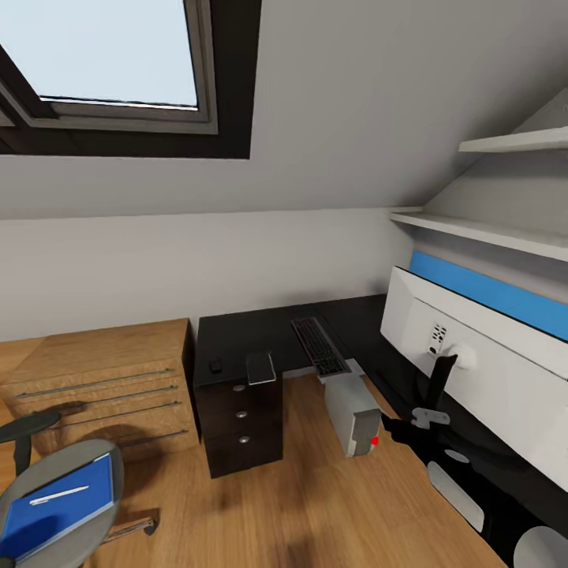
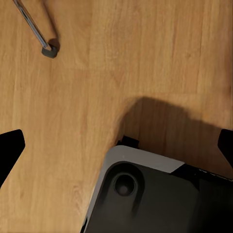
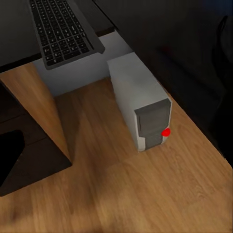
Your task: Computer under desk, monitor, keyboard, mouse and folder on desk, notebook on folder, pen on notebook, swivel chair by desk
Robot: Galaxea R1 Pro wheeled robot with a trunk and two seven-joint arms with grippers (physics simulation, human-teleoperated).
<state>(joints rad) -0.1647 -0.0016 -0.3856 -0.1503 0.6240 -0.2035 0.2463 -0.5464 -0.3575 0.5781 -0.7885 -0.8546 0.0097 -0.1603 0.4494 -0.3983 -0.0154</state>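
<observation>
On the desk (image 1: pixel 237 335) lie the keyboard (image 1: pixel 319 345), notebook (image 1: pixel 260 367) and mouse (image 1: pixel 214 365); the monitor (image 1: pixel 481 371) stands beside them. The computer (image 1: pixel 352 415) sits beneath its edge. The folder (image 1: pixel 55 505) rests on the swivel chair (image 1: pixel 67 544). My left gripper's fingers stand open.

Black desk (image 1: pixel 237 335) — keyboard (image 1: pixel 319 345), mouse (image 1: pixel 215 365), notebook (image 1: pixel 260 368)

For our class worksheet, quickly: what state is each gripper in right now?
Left gripper: open, holding nothing.
Right gripper: looks open, holding nothing.
</observation>
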